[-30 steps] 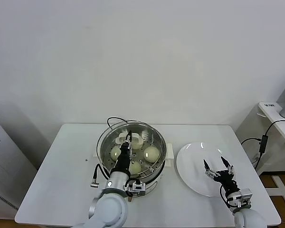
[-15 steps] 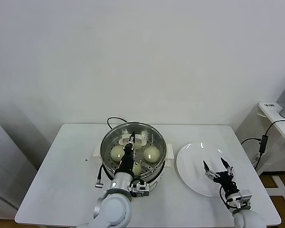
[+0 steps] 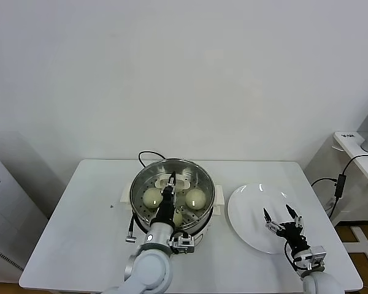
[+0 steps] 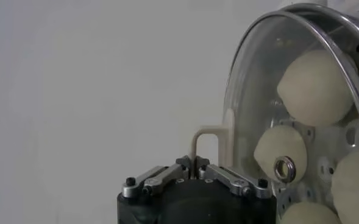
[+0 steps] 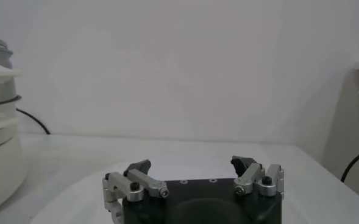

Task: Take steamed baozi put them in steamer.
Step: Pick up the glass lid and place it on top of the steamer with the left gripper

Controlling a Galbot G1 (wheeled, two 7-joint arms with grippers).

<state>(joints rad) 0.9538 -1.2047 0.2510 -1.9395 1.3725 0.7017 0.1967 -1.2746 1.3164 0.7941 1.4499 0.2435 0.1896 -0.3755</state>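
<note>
Glass lid lowered onto steamer; left end effector clamps its handle over baozi.

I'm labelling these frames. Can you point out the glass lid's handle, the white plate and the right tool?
Glass lid's handle (image 4: 205, 139), left wrist view, on its cream loop.
White plate (image 3: 248, 205), head view, on its bare surface.
Right tool (image 3: 279, 215), head view, midway between its open fingertips.
</note>
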